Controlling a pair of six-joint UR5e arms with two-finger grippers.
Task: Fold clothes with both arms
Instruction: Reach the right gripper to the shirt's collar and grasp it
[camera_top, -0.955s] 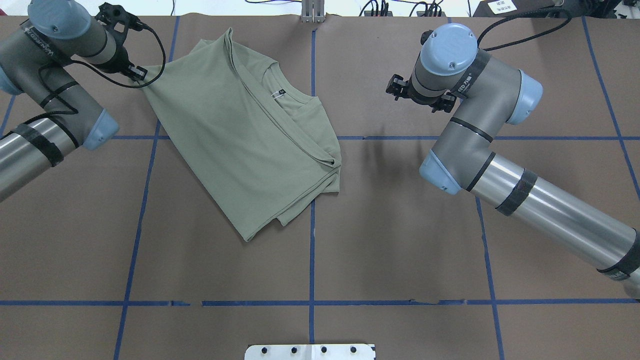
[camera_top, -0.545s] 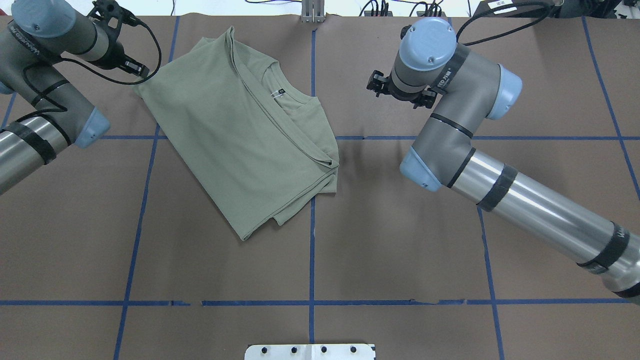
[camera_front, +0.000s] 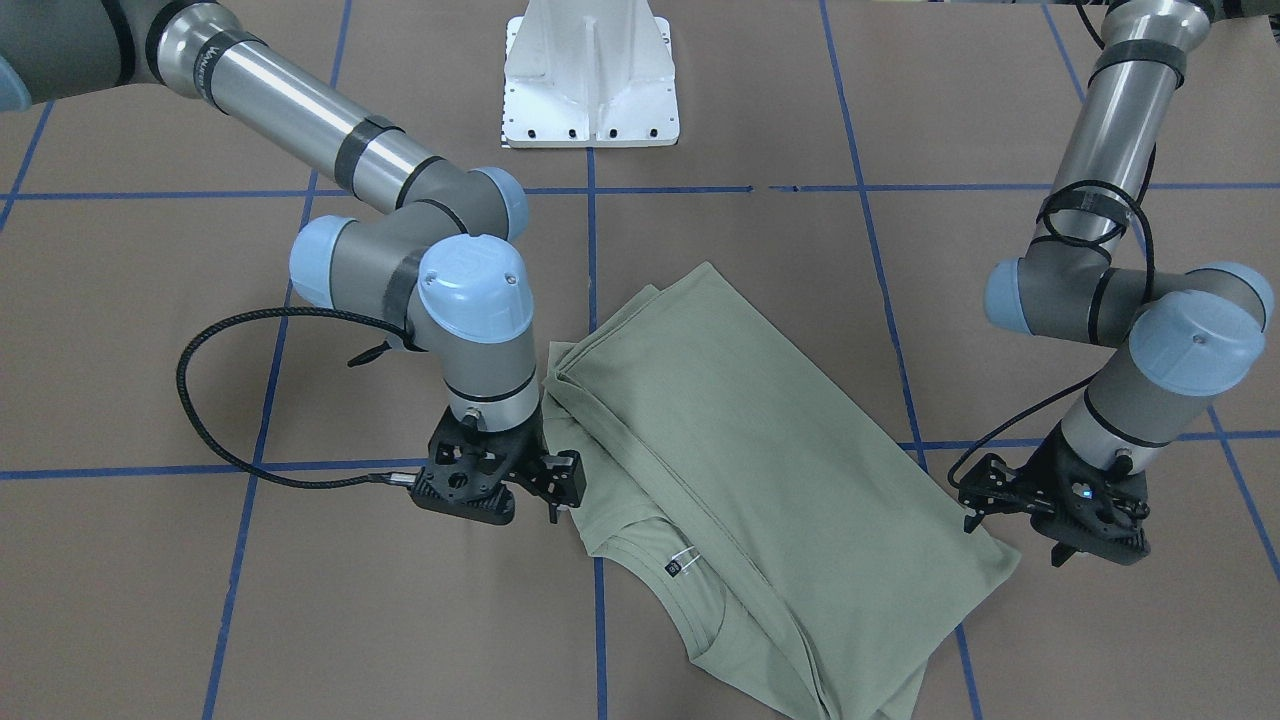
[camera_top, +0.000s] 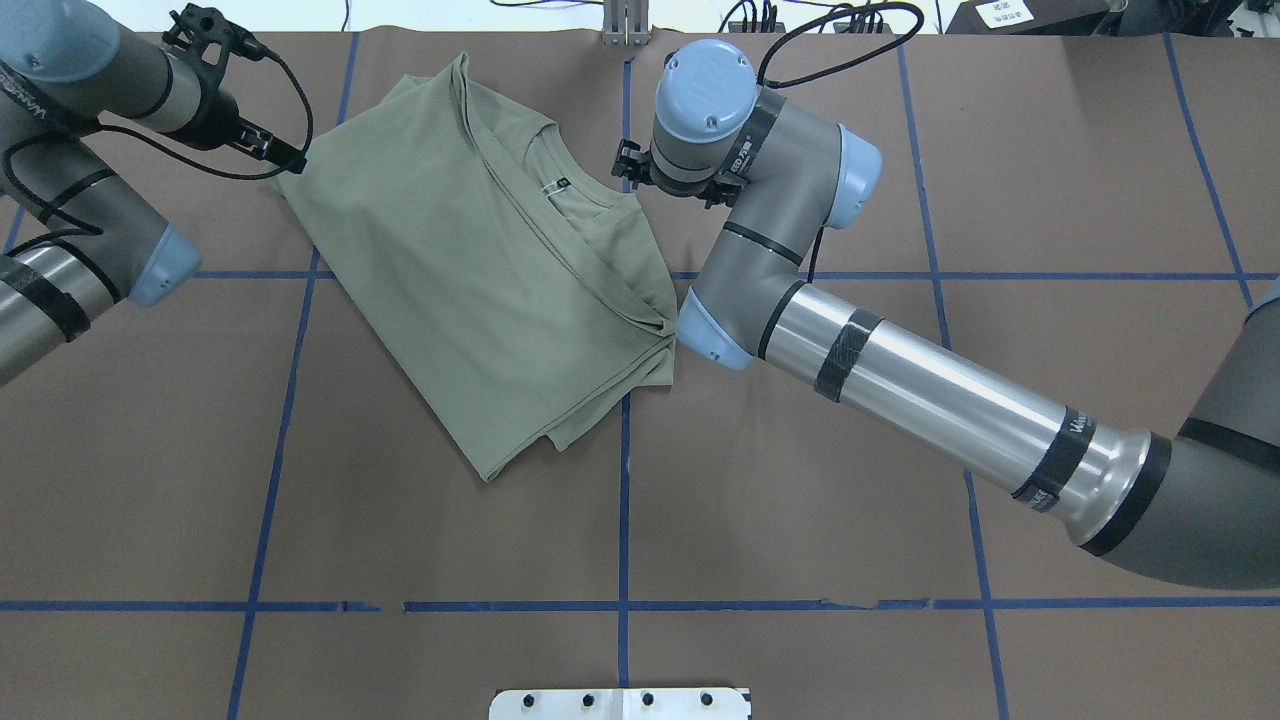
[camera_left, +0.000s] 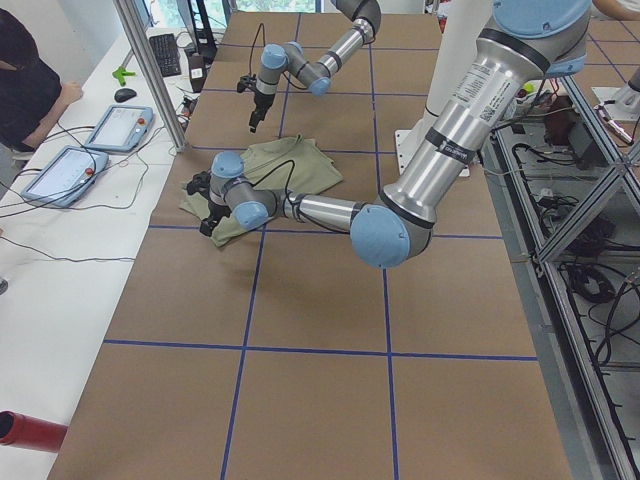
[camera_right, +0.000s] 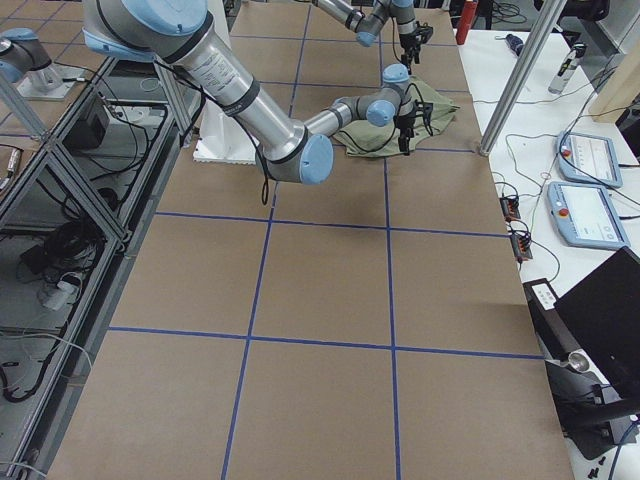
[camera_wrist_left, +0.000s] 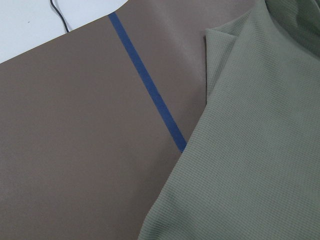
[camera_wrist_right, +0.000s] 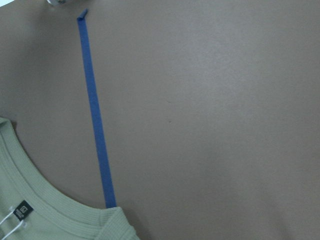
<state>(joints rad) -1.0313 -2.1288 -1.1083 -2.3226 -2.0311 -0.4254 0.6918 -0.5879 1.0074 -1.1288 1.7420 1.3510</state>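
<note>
A pale green folded shirt (camera_top: 480, 290) lies flat and slanted on the brown table (camera_top: 800, 500), in its far half, left of the centre line. Its neck opening and black tag (camera_top: 562, 184) face up near the far right edge. Your two arms sit at opposite far corners, probably to lift that edge together for another fold.

The left gripper (camera_front: 1012, 540) hovers at the shirt's far left corner. Its fingers are spread and grip nothing. The cloth under them lies slack.

The right gripper (camera_front: 552, 500) is low beside the collar's right end, close to the cloth or touching it. Its fingers are spread apart.
</note>
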